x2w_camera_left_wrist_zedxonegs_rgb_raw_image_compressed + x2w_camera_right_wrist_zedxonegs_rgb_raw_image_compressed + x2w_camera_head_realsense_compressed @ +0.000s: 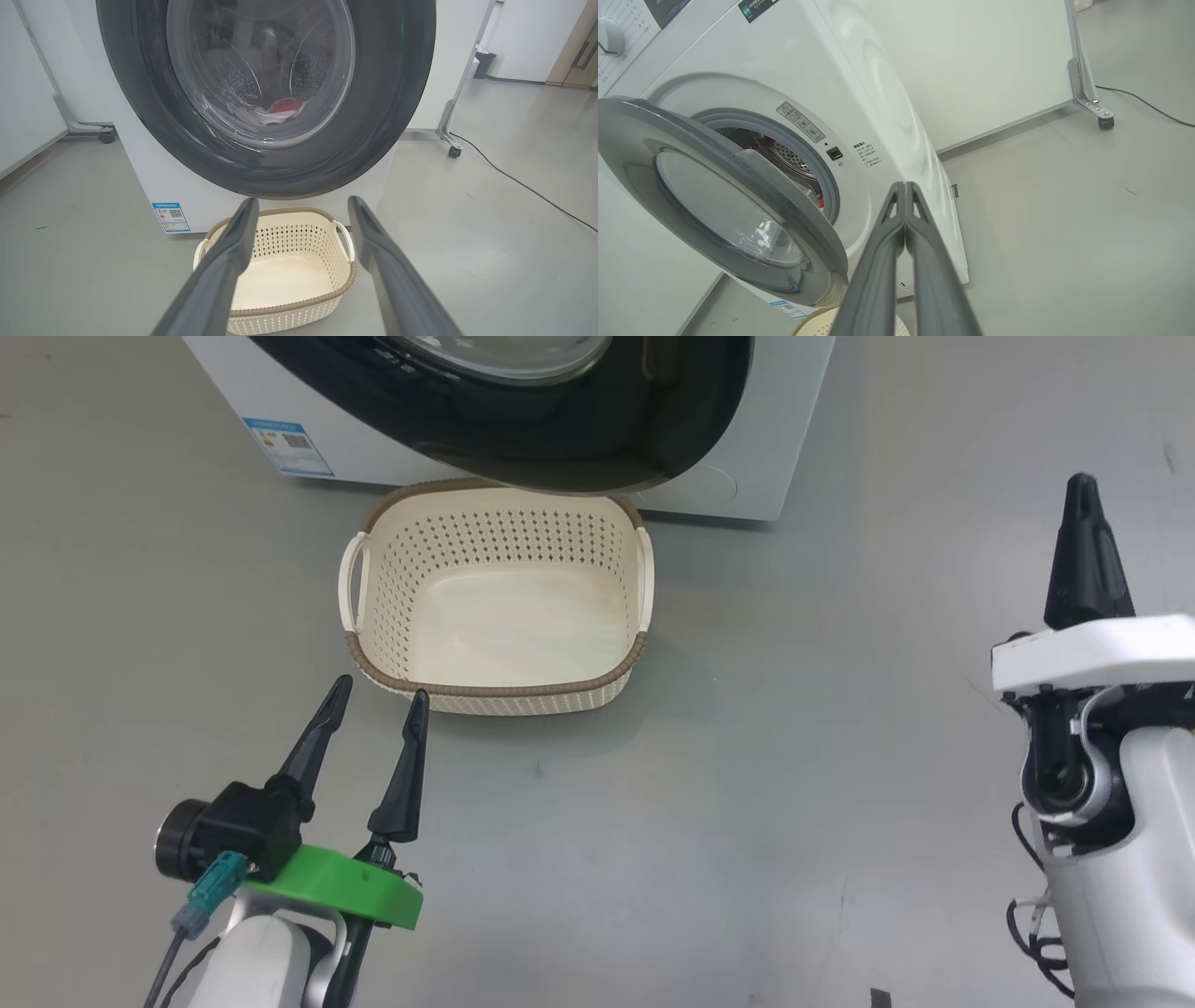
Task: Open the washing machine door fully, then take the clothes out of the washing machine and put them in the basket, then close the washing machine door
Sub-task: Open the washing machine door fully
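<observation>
The washing machine door [738, 200] is standing partly open, swinging out from the front of the washing machine [896, 93]. Its flat black face is pointing out toward the robot, and its open edge is sitting on the left side in the right wrist view, with a gap showing a slice of the steel drum [784, 154]. In the head view the door is hanging over the back edge of the basket [504, 689], and its top is being cut off by the edge of the picture. The basket is sitting on the grey floor right in front of the machine, with its open top facing up. Its long side is running left to right along the machine, with a handle at each short end. The clothes [282, 109] are lying low inside the drum. They are showing only as a small red and white lump through the bulging glass, so their shape is hard to make out. The left gripper [381, 691] is hanging just in front of the basket with its two fingers spread apart and nothing between them, pointing at the door. The right gripper [905, 186] is hanging well off to the right, with its fingers pressed tight together on nothing, pointing at the machine's front just beside the door's open edge.
</observation>
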`<state>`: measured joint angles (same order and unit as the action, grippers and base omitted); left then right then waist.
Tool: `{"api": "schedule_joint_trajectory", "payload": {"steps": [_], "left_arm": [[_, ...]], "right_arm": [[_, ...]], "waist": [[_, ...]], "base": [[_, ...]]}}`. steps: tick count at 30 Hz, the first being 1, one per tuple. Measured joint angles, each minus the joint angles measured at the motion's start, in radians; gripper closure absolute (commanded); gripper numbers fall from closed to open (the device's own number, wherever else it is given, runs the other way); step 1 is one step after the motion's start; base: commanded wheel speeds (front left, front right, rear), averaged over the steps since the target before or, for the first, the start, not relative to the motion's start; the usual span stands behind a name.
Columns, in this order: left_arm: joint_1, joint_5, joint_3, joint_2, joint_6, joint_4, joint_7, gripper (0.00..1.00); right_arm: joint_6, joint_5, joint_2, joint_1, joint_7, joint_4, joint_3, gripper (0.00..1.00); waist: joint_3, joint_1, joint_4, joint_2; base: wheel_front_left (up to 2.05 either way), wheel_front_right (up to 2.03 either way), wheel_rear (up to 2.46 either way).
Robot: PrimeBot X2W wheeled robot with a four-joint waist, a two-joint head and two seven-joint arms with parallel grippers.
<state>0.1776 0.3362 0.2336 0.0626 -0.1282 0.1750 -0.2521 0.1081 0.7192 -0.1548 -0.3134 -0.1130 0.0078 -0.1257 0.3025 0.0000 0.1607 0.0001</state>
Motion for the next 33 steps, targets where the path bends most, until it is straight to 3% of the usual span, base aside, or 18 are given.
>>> {"api": "schedule_joint_trajectory", "payload": {"steps": [13,33], "left_arm": [[0.068,0.030,0.036,-0.002,0.000,-0.007,0.000,0.00],[0.137,0.072,0.069,-0.012,0.000,0.006,0.000,0.00]], "right_arm": [[0.009,0.319,0.059,-0.313,0.239,0.029,0.123,1.00],[0.019,0.474,0.059,-0.624,0.457,0.244,0.210,1.00]], "waist": [[0.109,0.0000,0.070,0.0000],[0.213,0.0001,0.172,0.0000]], "base": [[0.00,0.00,0.00],[0.00,0.00,0.00]]}}
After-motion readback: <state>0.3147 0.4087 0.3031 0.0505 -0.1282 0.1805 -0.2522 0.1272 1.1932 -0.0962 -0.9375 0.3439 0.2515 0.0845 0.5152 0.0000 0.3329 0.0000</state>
